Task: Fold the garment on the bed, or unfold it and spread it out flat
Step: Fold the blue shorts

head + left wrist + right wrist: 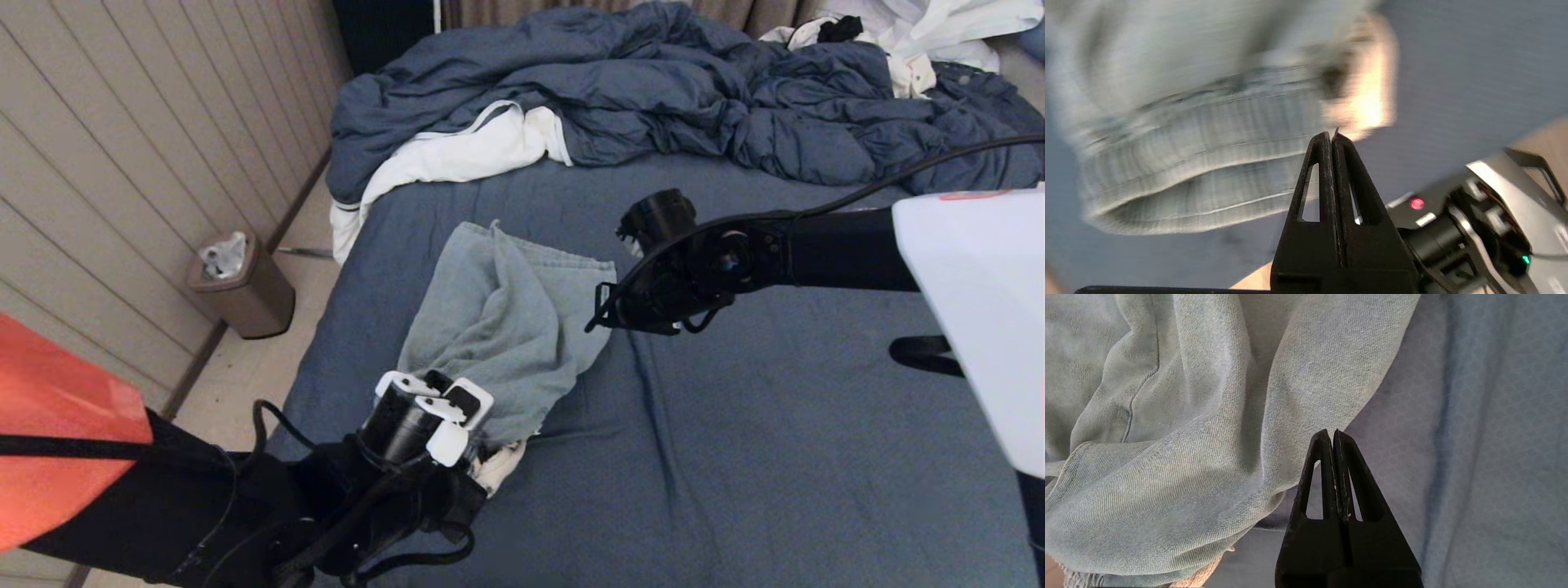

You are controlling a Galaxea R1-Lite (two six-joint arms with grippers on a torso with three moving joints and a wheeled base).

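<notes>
Pale blue denim shorts (pixel 506 327) bunched in a loose heap near the left edge of the bed (pixel 735 457), on the slate-blue sheet, well apart from the rumpled dark duvet (pixel 669 90) and the white garment (pixel 457 155) at the far end. Left gripper (pixel 1332 136) at the near end of the heap by the gathered waistband, fingers pressed together, nothing seen between them. Right gripper (pixel 1333 435) just beside the heap's right edge, above bare sheet, fingers clenched and empty.

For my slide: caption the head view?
Shut left gripper and right gripper flank rumpled shorts on the bed.
</notes>
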